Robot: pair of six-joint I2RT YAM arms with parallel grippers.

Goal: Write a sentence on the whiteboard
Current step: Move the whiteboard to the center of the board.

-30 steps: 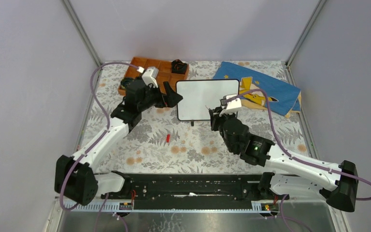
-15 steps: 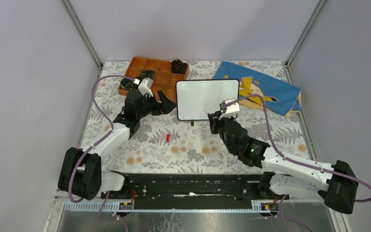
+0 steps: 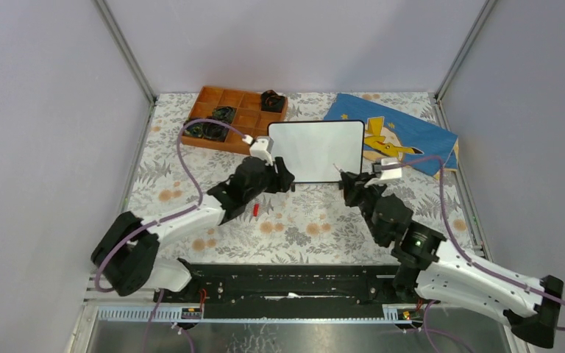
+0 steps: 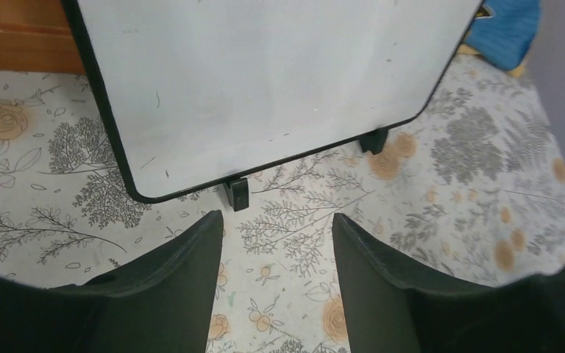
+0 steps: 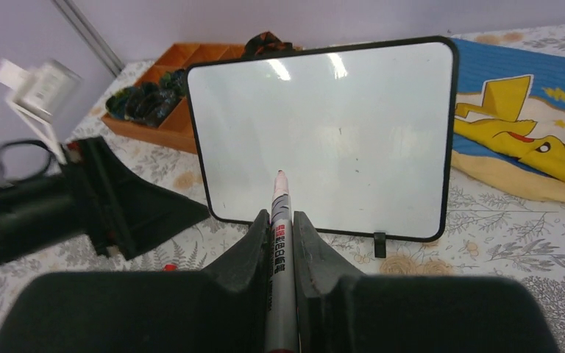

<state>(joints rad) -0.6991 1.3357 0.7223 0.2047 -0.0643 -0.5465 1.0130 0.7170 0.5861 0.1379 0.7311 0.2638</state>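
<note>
The whiteboard stands on its two black feet mid-table, beyond both grippers. Nearest, a small red piece lies on the floral table. The left gripper hangs with jaws apart, holding nothing, just before the board's lower left corner. The right gripper is clamped on a marker, tip toward the board. Farthest are an orange tray and a blue cloth

At the upper left of my top view sits an orange tray with dark bits in some compartments. A blue cloth with a yellow figure lies upper right. A small red cap lies near centre on the floral tabletop.
</note>
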